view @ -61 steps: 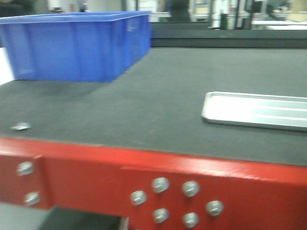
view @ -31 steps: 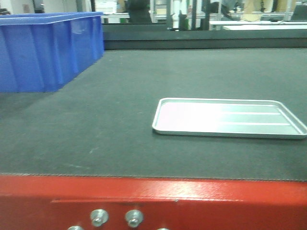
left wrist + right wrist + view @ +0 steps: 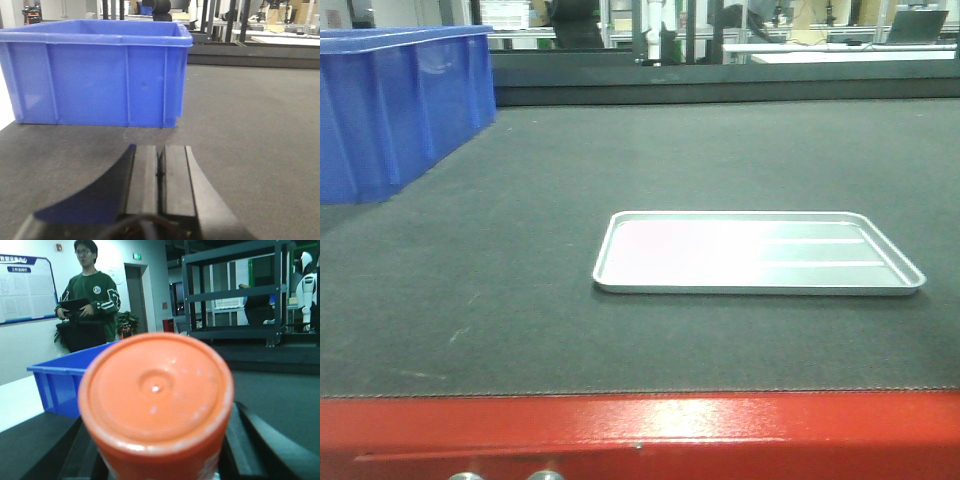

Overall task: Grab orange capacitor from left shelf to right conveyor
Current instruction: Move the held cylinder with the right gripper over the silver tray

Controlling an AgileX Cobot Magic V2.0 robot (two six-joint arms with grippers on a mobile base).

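Right tool (image 3: 159, 462) around domed orange capacitor (image 3: 156, 390)

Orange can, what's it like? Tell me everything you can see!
The capacitor fills the right wrist view, seen end-on. Its round orange end face looks smooth and slightly shiny, with a faint raised ring and a tiny dimple in the middle. Only a sliver of its side shows, with a hint of white. It is held in the right claw, between dark fingers, one on each side.
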